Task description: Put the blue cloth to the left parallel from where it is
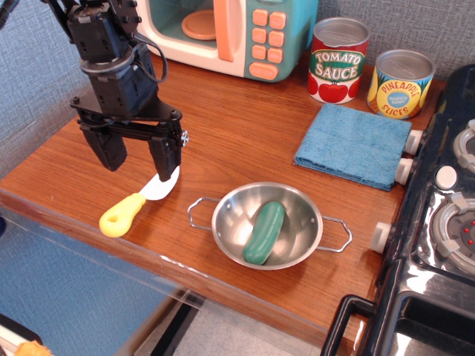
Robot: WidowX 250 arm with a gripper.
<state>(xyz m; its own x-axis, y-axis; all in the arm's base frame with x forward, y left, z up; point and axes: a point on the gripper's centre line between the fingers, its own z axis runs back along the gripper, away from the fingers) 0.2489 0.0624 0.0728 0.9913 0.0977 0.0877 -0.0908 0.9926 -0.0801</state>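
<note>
One blue cloth [353,144] is laid flat on the wooden worktop [230,133], at about two o'clock from the steel bowl [267,225], just below two cans. Well apart at nine o'clock, the end effector [137,157] is held spread and empty above a yellow-handled knife [133,207].

cloth [355,144] lies right of the knife [136,203], behind the bowl [230,222] holding a cucumber [264,233].

The microwave [230,33] is cut off by the top edge, the stove [438,222] by the right and bottom edges. The arm above the gripper [137,159] leaves the frame at the top. One finger hides part of the knife [137,204] blade.
</note>
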